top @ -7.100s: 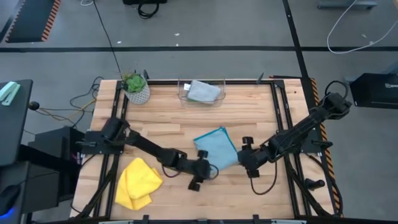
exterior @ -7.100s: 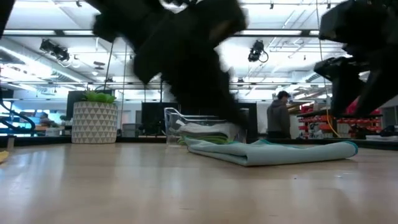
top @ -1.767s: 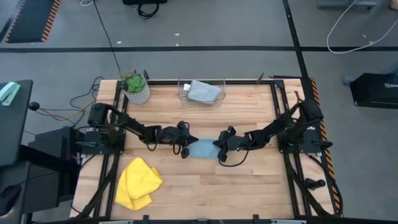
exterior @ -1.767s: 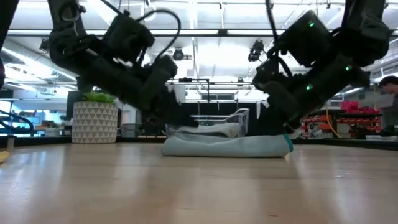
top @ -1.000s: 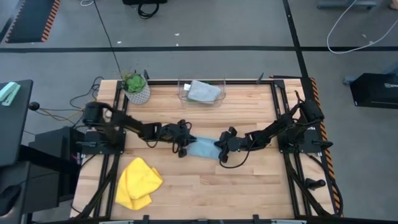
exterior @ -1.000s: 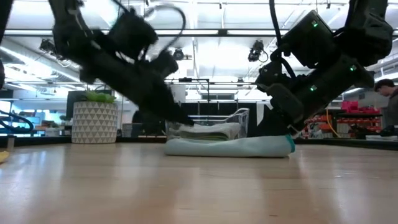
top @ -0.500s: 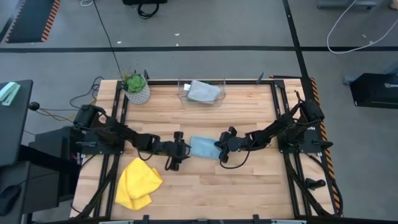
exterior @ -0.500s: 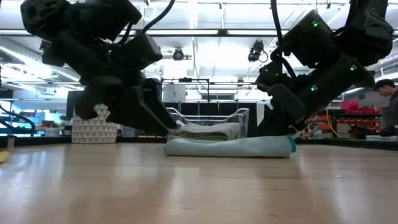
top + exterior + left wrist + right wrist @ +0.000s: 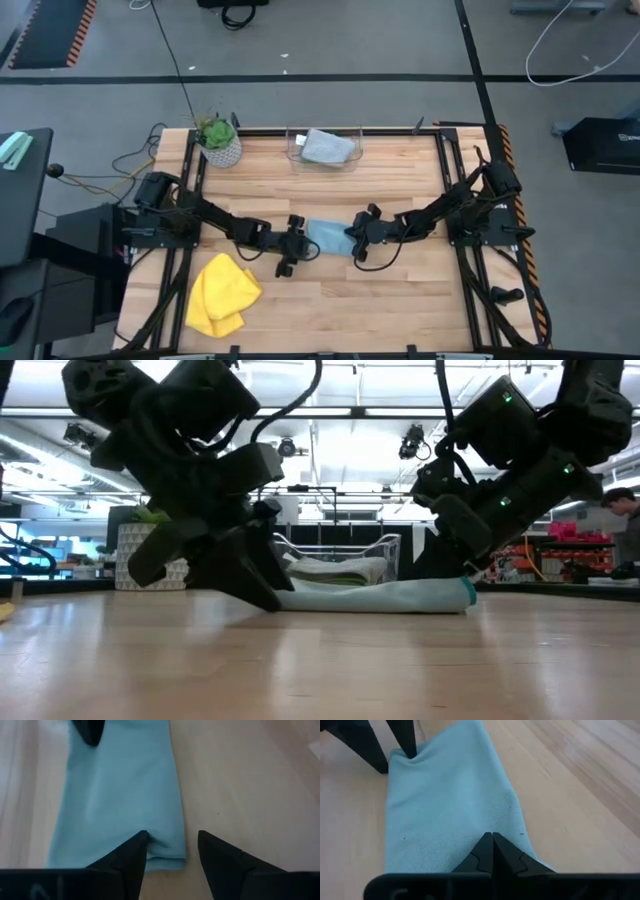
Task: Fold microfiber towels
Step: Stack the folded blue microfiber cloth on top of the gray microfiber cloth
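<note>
A light blue microfiber towel [image 9: 326, 236] lies folded into a narrow strip at the table's middle. My left gripper [image 9: 300, 250] is open, low at the strip's left end [image 9: 165, 851]. My right gripper [image 9: 352, 242] is shut over the right end. A yellow towel [image 9: 222, 293] lies crumpled at the near left, untouched. A pale grey towel [image 9: 326, 147] lies in the clear bin [image 9: 296, 152] at the far edge. My left gripper comes in slanting down from the table's left. One fingertip [image 9: 141, 840] rests on the blue towel's left end by its near corner, where the cloth puckers a little. The other fingertip [image 9: 204, 839] stands over bare wood just off the towel's near edge. My right gripper presses its shut fingertips [image 9: 492, 839] down on the towel's right end [image 9: 517, 832], slanting down from the table's right. The cloth lies flat on the table on both sides of the tips, without a pucker.
A potted plant [image 9: 218, 142] stands at the far left corner, next to the clear bin. Bare wood lies along the near edge [image 9: 400, 310] and on the far right. People and equipment show in the room behind the table in the low view.
My left gripper has left the blue towel's left end, drawn back toward the table's left and near edge, then come back lower to the end's near corner. The towel has gone from a wider, slanting shape to a narrow strip. My right gripper has come down and shut on the towel's right end.
</note>
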Tool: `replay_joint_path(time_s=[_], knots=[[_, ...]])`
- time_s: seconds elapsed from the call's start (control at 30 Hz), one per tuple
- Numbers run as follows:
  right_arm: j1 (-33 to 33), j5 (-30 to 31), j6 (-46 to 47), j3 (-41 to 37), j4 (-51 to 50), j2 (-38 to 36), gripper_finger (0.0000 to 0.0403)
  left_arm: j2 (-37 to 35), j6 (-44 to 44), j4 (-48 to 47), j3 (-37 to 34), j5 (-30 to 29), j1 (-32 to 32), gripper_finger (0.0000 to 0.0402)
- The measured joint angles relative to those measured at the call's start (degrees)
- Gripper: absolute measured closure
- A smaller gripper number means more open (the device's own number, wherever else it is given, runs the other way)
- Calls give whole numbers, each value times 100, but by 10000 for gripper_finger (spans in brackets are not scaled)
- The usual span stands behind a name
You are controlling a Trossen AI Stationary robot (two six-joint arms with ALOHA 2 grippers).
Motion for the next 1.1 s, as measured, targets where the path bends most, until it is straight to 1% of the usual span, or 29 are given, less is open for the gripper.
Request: replay_joint_path(time_s=[0.07,0.1,0.17,0.23,0.27,0.3,0.4,0.5,0.6,0.7,0.77,0.87,0.97,1.1], knots=[[10,0,-4,0,2,0,396,1,-24,-144,44,-47,38,239],[18,-13,-3,0,7,0,396,1,-40,-191,45,-47,70,256],[42,-22,-4,0,2,0,394,1,-41,-246,43,-49,117,299],[61,-37,-2,0,4,0,389,3,52,-292,42,-149,148,354],[77,-38,-1,0,-7,-10,385,3,79,-289,41,-195,159,375],[83,-44,-16,0,-83,-58,379,5,92,-250,36,-221,167,384],[87,-137,-54,0,-613,-401,348,-28,92,-237,32,-216,192,380],[95,-173,-59,67,-1671,-1059,301,-61,-59,-306,86,-171,234,386],[220,-61,-63,410,-2938,-1655,246,-87,-269,-288,200,-18,267,387],[451,170,-175,915,-3600,-1806,196,-87,-554,-387,374,251,318,385],[638,354,-306,1250,-3669,-1622,171,-87,-686,-381,456,388,349,385],[849,606,-374,1693,-3809,-1143,146,-87,-750,-380,538,407,385,387],[1003,729,-368,2046,-4019,-578,132,-87,-889,-370,612,442,434,387],[1067,827,-294,2503,-4200,123,122,-87,-1167,-364,677,608,528,386]])
